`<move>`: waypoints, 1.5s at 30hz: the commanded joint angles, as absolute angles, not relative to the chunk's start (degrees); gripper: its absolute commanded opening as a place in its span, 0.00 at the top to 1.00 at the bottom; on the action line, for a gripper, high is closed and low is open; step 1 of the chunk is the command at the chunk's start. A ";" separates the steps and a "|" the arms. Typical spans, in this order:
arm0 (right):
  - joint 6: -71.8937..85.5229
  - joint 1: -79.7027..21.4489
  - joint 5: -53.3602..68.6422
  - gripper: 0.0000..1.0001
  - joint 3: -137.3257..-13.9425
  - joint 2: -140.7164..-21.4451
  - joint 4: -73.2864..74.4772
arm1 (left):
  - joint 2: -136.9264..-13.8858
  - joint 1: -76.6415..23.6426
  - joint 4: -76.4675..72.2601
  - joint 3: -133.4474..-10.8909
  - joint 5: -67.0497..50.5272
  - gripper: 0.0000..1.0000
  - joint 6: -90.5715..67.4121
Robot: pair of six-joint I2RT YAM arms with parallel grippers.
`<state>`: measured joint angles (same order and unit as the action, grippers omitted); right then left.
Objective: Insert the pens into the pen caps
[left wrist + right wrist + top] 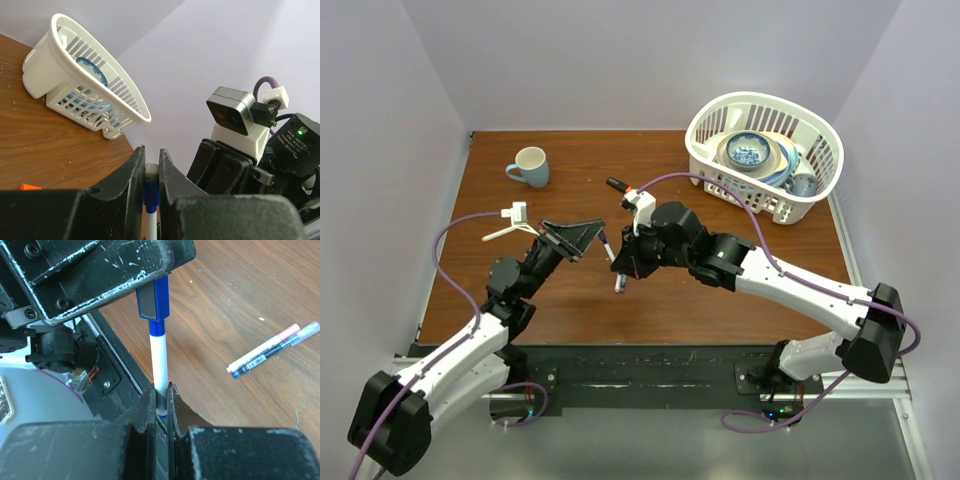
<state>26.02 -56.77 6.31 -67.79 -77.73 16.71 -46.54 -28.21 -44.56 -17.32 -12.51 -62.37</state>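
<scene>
A white pen (pixel 160 357) with a blue cap (pixel 154 299) on its end is held between both grippers above the table. My left gripper (pixel 151 157) is shut on the blue cap (pixel 151 187). My right gripper (pixel 161 388) is shut on the pen's barrel near its other end. In the top view the pen (pixel 611 256) spans from the left gripper (pixel 594 236) to the right gripper (pixel 620 270). Two capped pens (pixel 272 346) lie side by side on the table. A black pen (pixel 616 184) and an orange cap (pixel 631 190) lie further back.
A white basket (pixel 760 100) holding dishes stands at the back right; it also shows in the left wrist view (pixel 37 70). A light blue mug (pixel 530 166) stands at the back left. An orange cap (pixel 30 187) lies on the wood.
</scene>
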 commanded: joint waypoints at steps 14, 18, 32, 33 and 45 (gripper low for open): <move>28.39 -47.72 2.55 1.00 -67.68 -74.10 -10.47 | -58.27 -37.70 -38.87 -18.62 -26.82 1.00 -58.64; 29.62 -47.72 0.88 1.00 -62.15 -70.76 -5.37 | -58.53 -37.62 -32.45 -22.31 -21.20 1.00 -56.16; 42.98 -47.81 5.72 0.34 -38.24 -50.12 1.73 | -64.59 -24.97 -0.72 -39.10 -12.85 1.00 -36.85; 43.15 -47.90 3.89 0.34 -37.80 -48.71 3.15 | -66.69 -24.61 3.82 -39.98 -11.44 1.00 -35.78; 43.50 -47.81 -4.30 0.34 -35.33 -38.76 11.34 | -81.99 -24.43 6.94 -47.02 -1.06 1.00 -31.64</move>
<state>42.00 -47.72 -0.01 -36.38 -40.60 9.23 -79.42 -24.64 6.63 -42.81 -5.45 -34.81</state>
